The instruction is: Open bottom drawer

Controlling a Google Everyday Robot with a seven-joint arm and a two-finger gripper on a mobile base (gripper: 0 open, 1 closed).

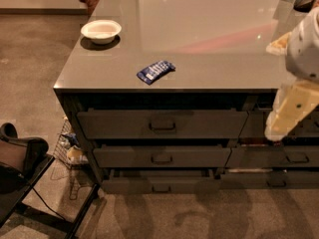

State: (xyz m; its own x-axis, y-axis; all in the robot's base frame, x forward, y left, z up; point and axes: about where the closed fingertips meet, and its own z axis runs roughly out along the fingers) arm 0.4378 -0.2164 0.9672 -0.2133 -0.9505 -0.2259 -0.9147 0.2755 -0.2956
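The bottom drawer [160,183] is the lowest of three wide dark grey-brown drawers under the grey counter, with a small dark pull handle [161,188] at its centre. A dark gap shows along the top of its front. The middle drawer [162,156] and the taller top drawer [162,124] sit above it. My gripper [275,131], cream-coloured, hangs at the right edge of the view in front of the right-hand drawer column. It is level with the top drawer, well to the right of and above the bottom drawer's handle, and touches nothing.
A white bowl [101,30] and a blue packet [155,71] lie on the counter top [209,39]. A wire basket [67,151] stands on the floor left of the cabinet. A dark chair [22,166] is at the lower left. Bare concrete floor lies in front of the drawers.
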